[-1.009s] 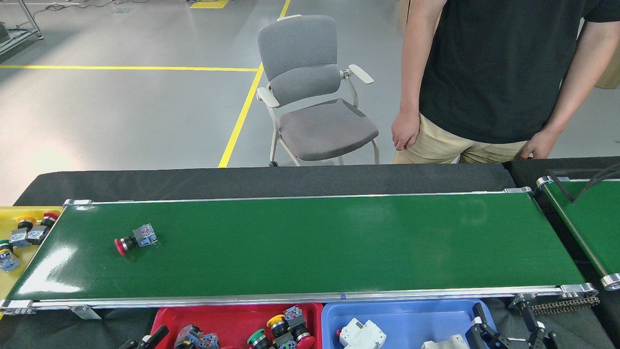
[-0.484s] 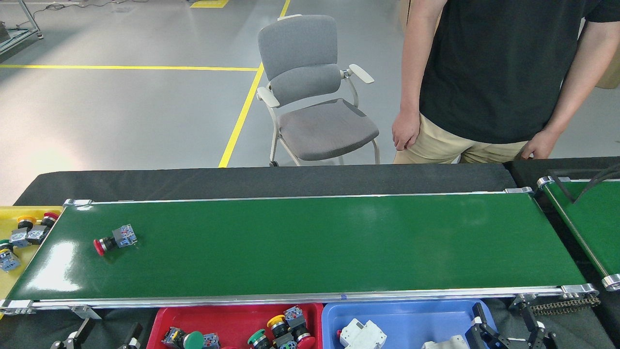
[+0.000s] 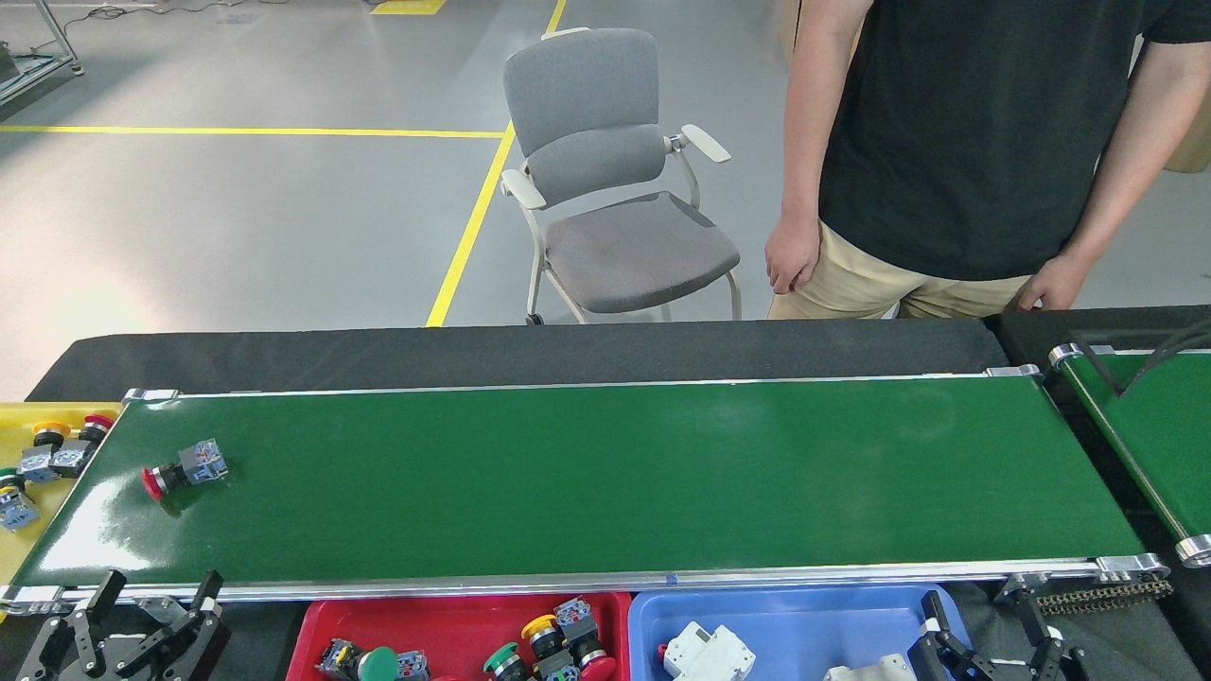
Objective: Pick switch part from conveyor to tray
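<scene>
Conveyor: a long, glossy dark-green conveyor point(image 3: 605, 473) with silver side rails was seen spanning the middle of the frame from left to right.
Switch part: a switch part point(image 3: 184, 468) with a red button head and a grey-blue block was seen lying on its side on the belt, at the left of the frame, near the belt's left end and apart from both rails.
Left gripper: the left gripper point(image 3: 151, 598) was seen at the lower left corner, just below the near rail, its two dark fingers spread apart with nothing held between them; it was positioned below the switch part and clear of it.
Right gripper: the right gripper point(image 3: 984, 619) was seen at the lower right edge, its fingers apart over the right end of the blue tray, nothing gripped.
Red tray: a red tray point(image 3: 454, 615) was seen at the bottom centre, below the near rail, holding several push-button switches with green, yellow and red heads.
Blue tray: a blue tray point(image 3: 814, 619) was seen right of the red one, holding white parts.
Yellow tray: a yellow tray point(image 3: 14, 416) was seen at the left edge, holding more switches.
Person: a person point(image 3: 965, 142) in a black shirt was seen standing behind the table at the upper right.
Chair: a grey chair point(image 3: 605, 180) was seen at the upper centre.
</scene>
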`<move>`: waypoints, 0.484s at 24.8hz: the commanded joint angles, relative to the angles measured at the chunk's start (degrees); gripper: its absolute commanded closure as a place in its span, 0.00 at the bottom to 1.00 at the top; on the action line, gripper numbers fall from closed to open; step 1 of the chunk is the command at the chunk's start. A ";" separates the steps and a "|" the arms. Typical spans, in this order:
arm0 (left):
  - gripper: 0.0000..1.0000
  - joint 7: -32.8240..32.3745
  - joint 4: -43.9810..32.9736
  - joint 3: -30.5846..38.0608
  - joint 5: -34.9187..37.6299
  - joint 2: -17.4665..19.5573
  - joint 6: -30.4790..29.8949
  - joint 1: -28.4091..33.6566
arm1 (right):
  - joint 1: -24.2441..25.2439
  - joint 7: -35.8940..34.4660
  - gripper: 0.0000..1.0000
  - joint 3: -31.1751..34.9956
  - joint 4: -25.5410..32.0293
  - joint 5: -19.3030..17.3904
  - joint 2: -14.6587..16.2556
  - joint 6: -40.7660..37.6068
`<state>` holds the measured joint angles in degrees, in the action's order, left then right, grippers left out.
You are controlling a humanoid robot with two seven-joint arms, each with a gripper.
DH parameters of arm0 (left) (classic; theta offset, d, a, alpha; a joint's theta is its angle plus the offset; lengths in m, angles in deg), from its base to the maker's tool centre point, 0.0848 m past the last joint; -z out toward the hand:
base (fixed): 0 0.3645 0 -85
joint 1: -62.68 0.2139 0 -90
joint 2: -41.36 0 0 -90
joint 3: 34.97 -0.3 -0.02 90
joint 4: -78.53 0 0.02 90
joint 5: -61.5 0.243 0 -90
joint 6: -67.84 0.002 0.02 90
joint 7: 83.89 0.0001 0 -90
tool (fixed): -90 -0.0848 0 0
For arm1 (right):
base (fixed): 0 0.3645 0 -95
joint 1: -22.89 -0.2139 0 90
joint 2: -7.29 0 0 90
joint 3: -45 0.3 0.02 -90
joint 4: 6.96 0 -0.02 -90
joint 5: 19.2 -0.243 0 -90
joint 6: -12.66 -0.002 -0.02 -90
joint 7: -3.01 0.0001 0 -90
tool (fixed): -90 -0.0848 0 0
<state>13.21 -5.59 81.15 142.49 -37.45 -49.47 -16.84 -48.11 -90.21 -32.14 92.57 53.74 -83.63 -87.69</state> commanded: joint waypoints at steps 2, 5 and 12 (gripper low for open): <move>0.00 1.07 0.71 0.07 -0.04 0.85 -0.72 -0.11 | -0.19 -0.47 0.01 0.23 0.84 -0.09 0.12 -0.20; 0.00 1.07 0.98 -0.11 -0.13 0.94 -1.16 0.50 | -0.19 -0.47 0.01 0.23 1.02 -0.09 0.12 -0.20; 0.00 1.07 0.80 0.51 -0.40 0.68 -3.71 1.47 | -0.55 -0.38 0.01 -0.12 1.81 -0.09 -0.05 -0.91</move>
<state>13.78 -4.18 81.23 142.42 -37.39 -52.79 -15.43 -48.14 -90.21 -32.22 93.46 53.74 -83.70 -88.00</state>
